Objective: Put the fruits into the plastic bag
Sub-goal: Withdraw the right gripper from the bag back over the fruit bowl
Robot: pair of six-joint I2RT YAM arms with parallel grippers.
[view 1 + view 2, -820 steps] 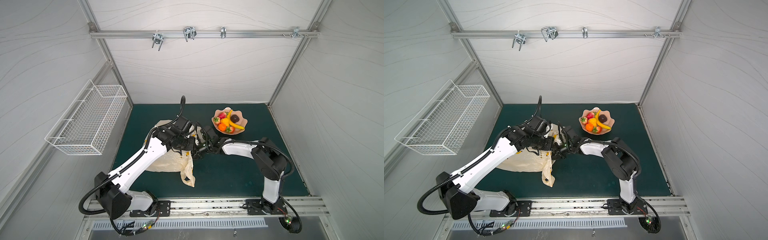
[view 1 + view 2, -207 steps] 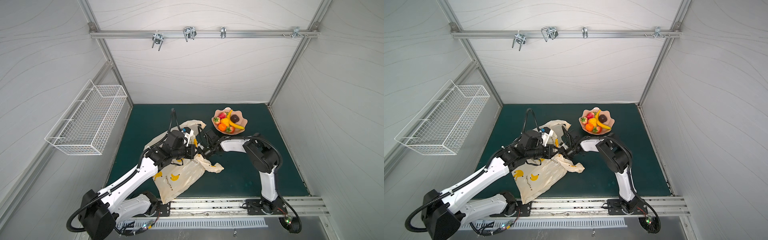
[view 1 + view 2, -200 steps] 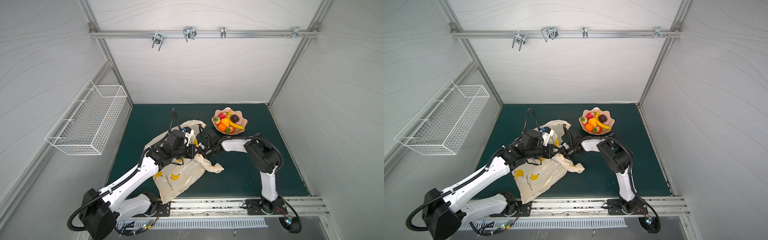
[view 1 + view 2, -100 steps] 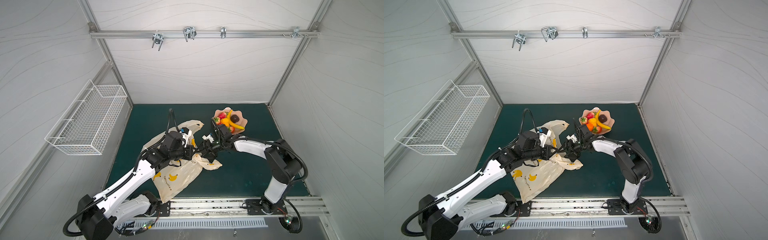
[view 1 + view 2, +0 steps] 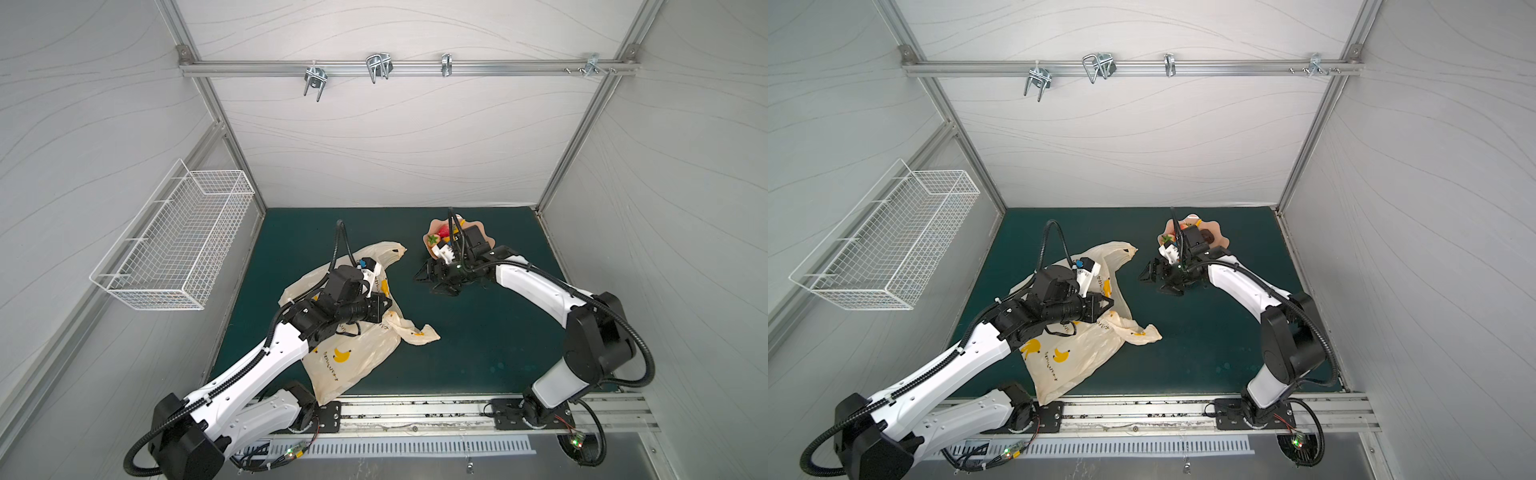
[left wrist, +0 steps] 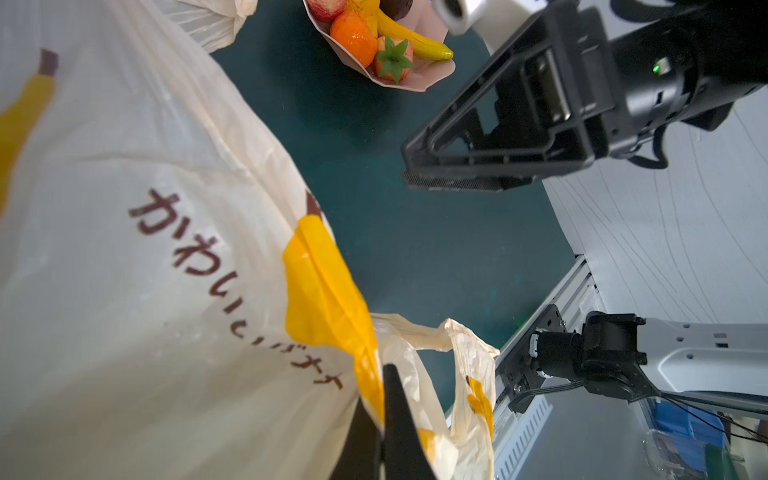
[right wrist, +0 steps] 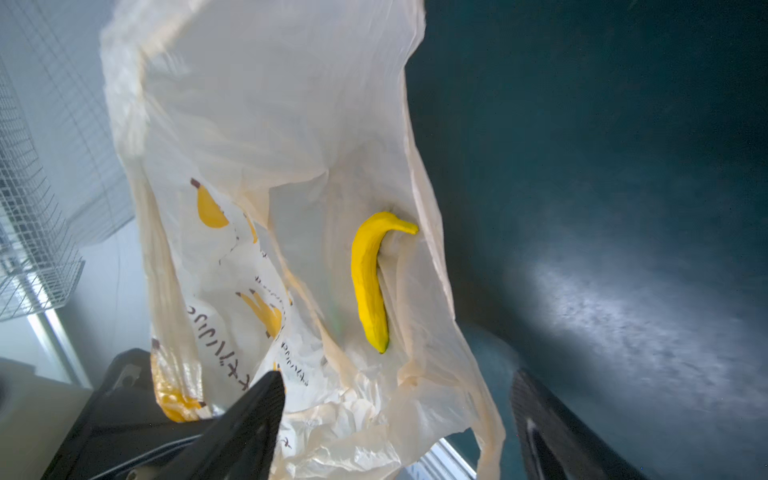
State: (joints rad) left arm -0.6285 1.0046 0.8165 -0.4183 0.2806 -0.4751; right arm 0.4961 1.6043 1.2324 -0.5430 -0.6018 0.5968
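dish [image 5: 485,233] — mostly behind right arm [image 5: 536,286] | plastic bag [image 6: 124,270] — cut off by edge | wire basket [image 7: 29,232] blurred

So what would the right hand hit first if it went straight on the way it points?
Most likely the plastic bag, near the yellow banana lying on it; depth is unclear.

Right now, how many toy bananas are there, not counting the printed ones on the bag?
2. One banana lies in the open mouth of the bag. The second banana lies in the pink dish beside an orange. Others may be hidden under the bag's folds.
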